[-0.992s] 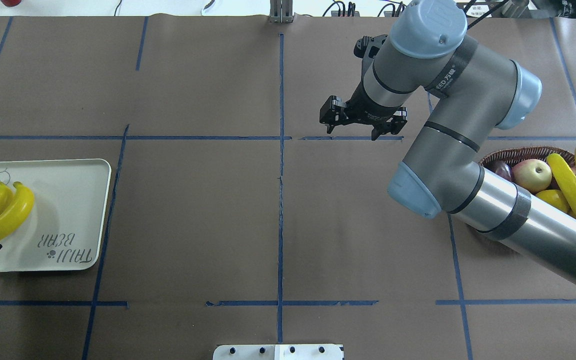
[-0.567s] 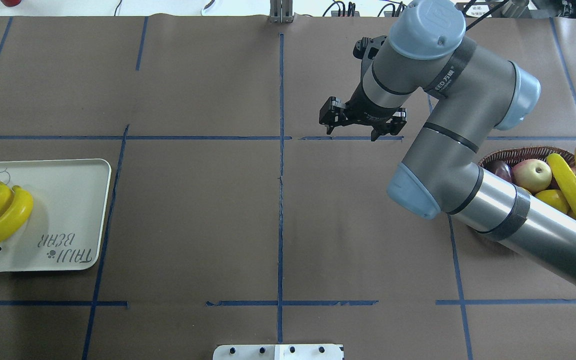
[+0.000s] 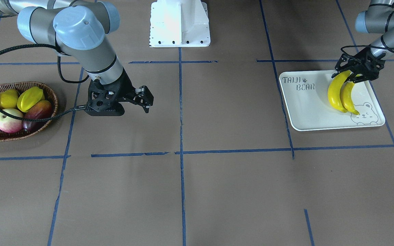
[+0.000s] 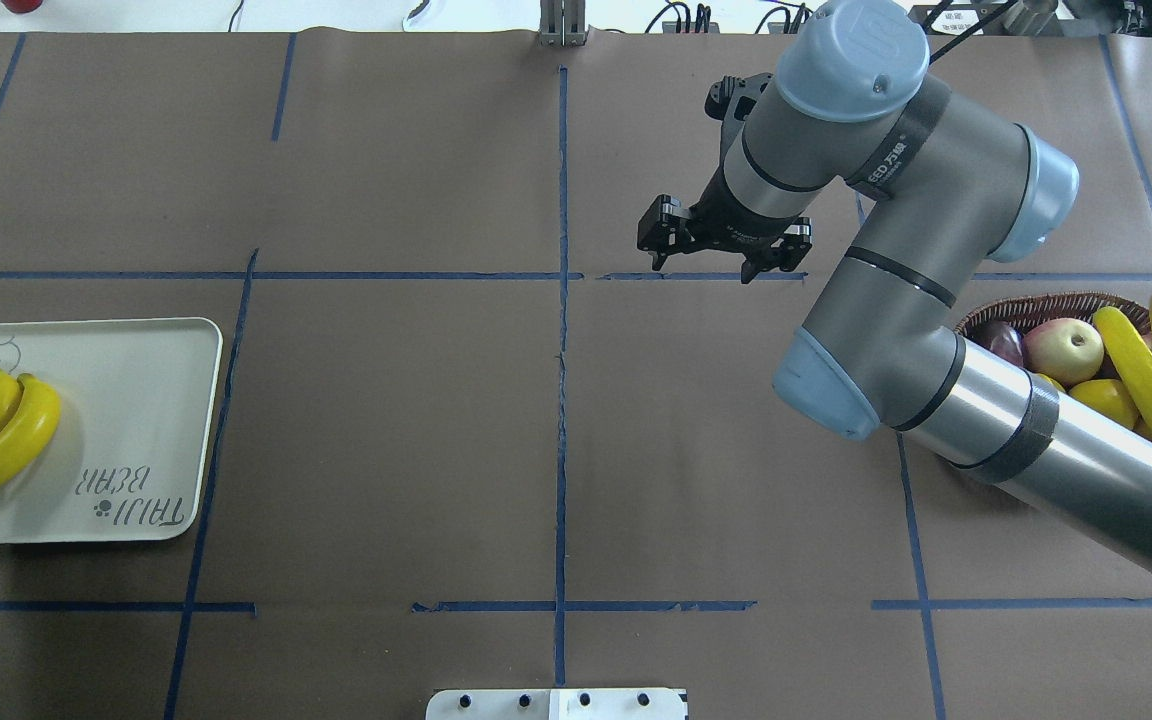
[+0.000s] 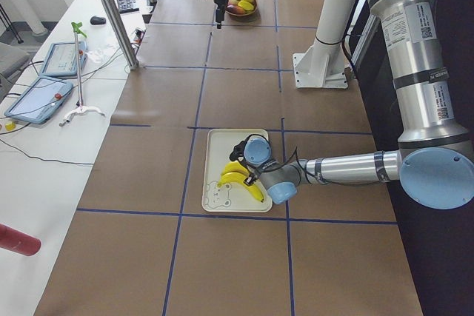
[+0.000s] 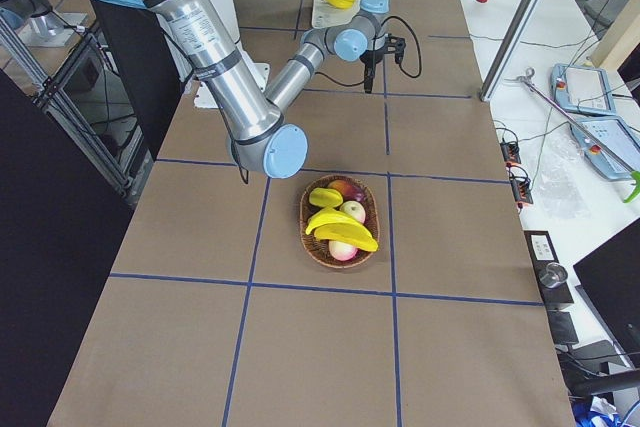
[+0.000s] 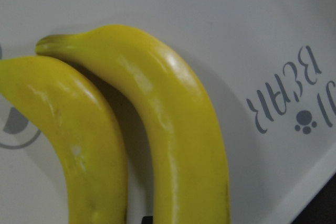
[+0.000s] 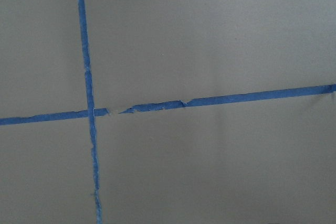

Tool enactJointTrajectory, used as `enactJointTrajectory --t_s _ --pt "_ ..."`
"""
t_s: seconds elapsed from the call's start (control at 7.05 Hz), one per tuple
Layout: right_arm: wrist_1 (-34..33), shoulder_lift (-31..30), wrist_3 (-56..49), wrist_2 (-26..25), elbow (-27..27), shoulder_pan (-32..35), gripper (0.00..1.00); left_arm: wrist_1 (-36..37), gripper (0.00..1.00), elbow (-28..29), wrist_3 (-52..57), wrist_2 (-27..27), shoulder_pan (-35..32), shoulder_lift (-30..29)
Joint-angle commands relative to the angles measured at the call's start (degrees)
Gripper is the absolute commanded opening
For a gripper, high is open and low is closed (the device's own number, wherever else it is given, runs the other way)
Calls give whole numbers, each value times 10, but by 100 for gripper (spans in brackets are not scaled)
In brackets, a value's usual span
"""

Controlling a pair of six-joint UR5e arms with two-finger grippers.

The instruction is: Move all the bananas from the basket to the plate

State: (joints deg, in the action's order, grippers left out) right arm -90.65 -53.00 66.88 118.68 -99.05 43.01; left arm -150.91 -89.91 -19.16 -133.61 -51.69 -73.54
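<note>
A: You have two bananas (image 4: 6, 440) lying side by side and touching on the plate (image 4: 136, 400). It sits at the left edge of the overhead view, and they lie between its bear drawing and the "TAIJI BEAR" lettering.

B: Your left gripper (image 3: 354, 73) is right on them, at the upper right of the front-facing view. Its fingers sit on either side of one banana, at the end away from the stem. You cannot tell from these views whether they pinch or only straddle.

A: Your other two bananas (image 4: 1141, 375) are in the basket (image 4: 1036, 303) at the right edge of the overhead view. They rest across the top of an apple (image 4: 1064, 350) and the other fruit, and one sticks out past the rim.

B: Your right gripper (image 4: 704, 262) hangs right of centre in the upper half of that view. It is over bare table (image 4: 386, 450), well apart from the basket. Its fingers are spread wide with nothing between them.
</note>
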Motion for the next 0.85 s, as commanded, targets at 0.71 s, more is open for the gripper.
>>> enactJointTrajectory --t_s 0.71 --pt "1 1 0 0 -1 0 100 -2 81 -6 0 -9 -9 1"
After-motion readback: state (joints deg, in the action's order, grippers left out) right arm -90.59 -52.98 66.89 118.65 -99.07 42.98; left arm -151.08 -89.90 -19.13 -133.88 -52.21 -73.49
